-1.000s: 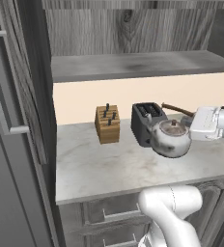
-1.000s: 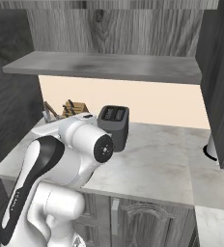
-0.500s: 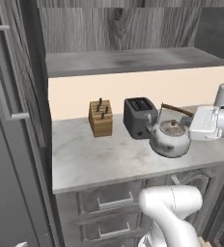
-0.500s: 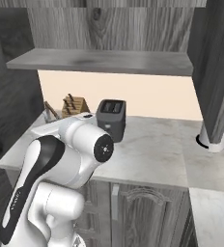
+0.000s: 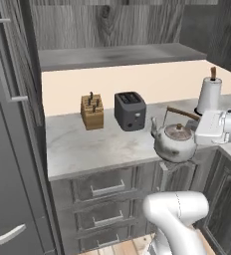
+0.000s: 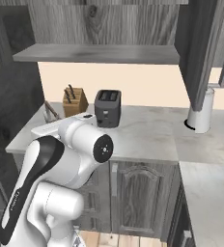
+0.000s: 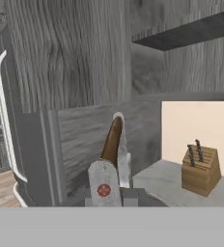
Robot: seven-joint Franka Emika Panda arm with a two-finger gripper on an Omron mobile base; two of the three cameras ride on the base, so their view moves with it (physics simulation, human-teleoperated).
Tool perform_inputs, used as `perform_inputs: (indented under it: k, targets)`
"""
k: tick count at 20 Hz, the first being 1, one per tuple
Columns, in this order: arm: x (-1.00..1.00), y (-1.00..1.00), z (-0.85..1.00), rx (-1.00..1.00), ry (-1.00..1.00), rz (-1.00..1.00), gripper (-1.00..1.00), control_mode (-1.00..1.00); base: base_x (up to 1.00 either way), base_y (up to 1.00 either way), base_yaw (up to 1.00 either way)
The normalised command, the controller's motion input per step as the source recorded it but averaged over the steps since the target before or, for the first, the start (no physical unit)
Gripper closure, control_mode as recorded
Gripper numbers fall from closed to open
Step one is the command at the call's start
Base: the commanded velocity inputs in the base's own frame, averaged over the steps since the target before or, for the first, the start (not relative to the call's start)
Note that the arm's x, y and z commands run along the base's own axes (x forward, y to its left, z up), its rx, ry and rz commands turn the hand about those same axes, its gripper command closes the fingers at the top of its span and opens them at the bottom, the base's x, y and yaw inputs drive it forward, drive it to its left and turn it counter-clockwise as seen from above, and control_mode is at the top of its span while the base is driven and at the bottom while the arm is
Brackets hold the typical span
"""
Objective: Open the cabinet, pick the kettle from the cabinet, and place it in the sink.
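The arm point(image 6: 61, 164) is glossy white with rounded chunky links, black joint bands and a dark round cap with tiny white markings.

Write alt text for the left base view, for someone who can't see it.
The robot's tool holds a squat silver kettle with an arched brown handle over the front edge of a grey marble countertop. Behind it stand a dark grey toaster and a wooden knife block.

Countertop point(image 5: 92, 144): grey marble, over grey drawers point(image 5: 105, 187). Standing on it: knife block point(image 5: 92, 112) just left of dark toaster point(image 5: 130, 110), both near the wall; white paper-towel roll point(image 5: 208, 95) at the corner.
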Motion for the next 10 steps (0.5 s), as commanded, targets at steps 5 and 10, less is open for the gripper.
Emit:
perform_inputs:
  k: [5, 10]
  targets:
    - [0.0, 0.0, 0.0, 0.0, 0.0, 0.0, 1.0, 1.0, -0.48, 0.0, -0.06]
    - [0.0, 0.0, 0.0, 0.0, 0.0, 0.0, 1.0, 1.0, -0.47, -0.02, -0.06]
